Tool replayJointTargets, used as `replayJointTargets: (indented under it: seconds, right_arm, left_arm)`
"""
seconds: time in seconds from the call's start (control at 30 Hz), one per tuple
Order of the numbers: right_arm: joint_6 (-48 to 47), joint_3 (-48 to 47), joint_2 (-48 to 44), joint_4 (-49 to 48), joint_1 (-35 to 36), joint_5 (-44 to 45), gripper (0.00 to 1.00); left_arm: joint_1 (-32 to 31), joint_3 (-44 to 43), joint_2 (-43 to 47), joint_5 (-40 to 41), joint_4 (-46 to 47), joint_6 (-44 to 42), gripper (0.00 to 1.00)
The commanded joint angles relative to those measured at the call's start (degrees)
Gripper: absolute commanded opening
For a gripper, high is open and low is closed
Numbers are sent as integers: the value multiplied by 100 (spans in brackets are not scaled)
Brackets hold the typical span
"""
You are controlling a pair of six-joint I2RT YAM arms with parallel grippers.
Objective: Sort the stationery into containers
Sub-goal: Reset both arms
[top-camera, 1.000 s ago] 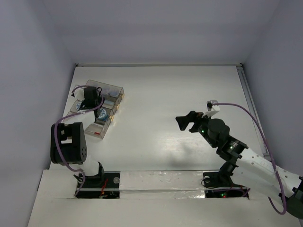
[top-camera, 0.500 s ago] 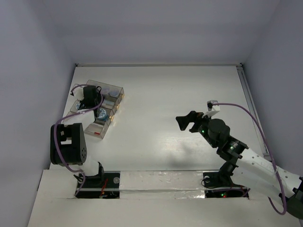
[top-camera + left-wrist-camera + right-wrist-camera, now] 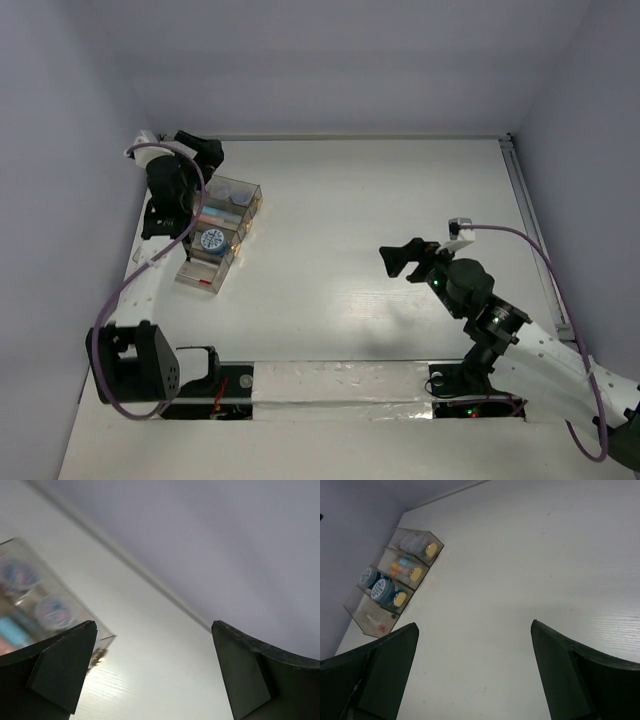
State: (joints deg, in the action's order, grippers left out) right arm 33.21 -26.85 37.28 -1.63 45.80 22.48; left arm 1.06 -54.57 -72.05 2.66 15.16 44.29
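The containers (image 3: 213, 236) are clear joined bins at the table's left, also seen in the right wrist view as the containers (image 3: 368, 627). They hold lilac tubs (image 3: 413, 544), short markers (image 3: 402, 568), blue-topped tubs (image 3: 378, 586) and red-capped pens (image 3: 376, 624). My left gripper (image 3: 205, 150) is raised by the back-left corner, beyond the bins, open and empty. In its wrist view the left gripper (image 3: 154, 625) faces the back wall, with the containers (image 3: 65, 589) blurred at the left. My right gripper (image 3: 396, 258) hangs open over bare table at mid-right; the right gripper (image 3: 474, 625) holds nothing.
Walls close the table off at the back, left and right. A rail (image 3: 528, 215) runs along the right edge. The left arm's purple cable (image 3: 135, 275) loops beside the bins. Both arm bases stand at the near edge.
My left gripper has opened, lifted off the containers and swung toward the back-left corner. The right arm has shifted slightly nearer and to the right, still open.
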Motion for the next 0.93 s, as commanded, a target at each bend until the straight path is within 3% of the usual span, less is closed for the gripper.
replayJointTargets:
  seconds: [0.0, 0.13, 0.37, 0.57, 0.7, 0.9]
  right_arm:
    - [10, 171, -536, -154, -27, 598, 100]
    - [-138, 224, -1256, -153, -27, 775, 100]
    - [-666, -583, -1153, 356, -27, 793, 100]
    - [-1131, -1357, -1353, 630, -27, 1197, 100]
    - [-1405, -1156, -1521, 287, -27, 1346, 100]
    - [-1335, -1339, -1057, 382, -27, 1409, 100]
  left_arm:
    - [-44, -230, 909, -853, 75, -535, 99]
    - [-97, -90, 1772, -1328, 14, -843, 99]
    - [-97, 586, 3372, -2066, -109, -1510, 99]
    - [-97, 973, 4417, -2094, -610, -2029, 99]
    - [-150, 1237, 4638, -2137, -628, -2039, 99]
    - [-255, 1458, 4534, -2120, -426, -2021, 99]
